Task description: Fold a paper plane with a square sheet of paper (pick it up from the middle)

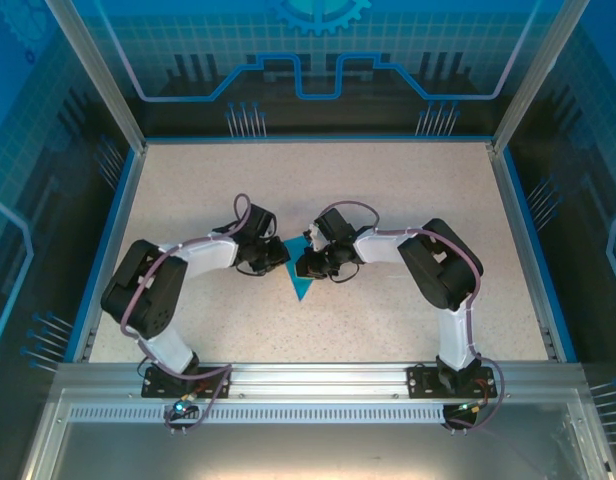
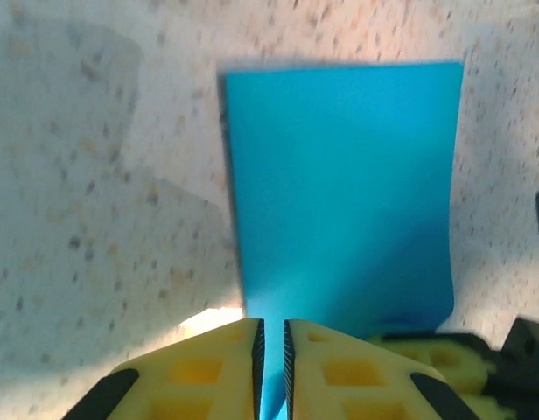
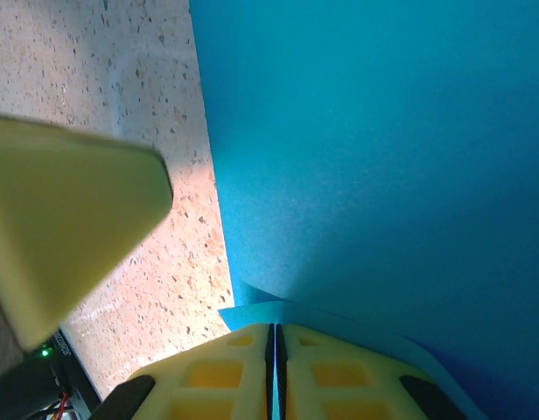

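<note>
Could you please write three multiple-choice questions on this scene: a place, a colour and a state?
1. Where on the table is the paper? A. between the left claw and the right claw; B. far left corner; C. near edge.
2. What colour is the paper? A. red; B. teal-blue; C. white.
3. The right claw is: A. wide open; B. shut on the paper; C. shut on a pen.
Key: 1 A, the top view shows it there; 2 B, all views show teal-blue; 3 B, its wrist view shows the jaws closed on paper.
</note>
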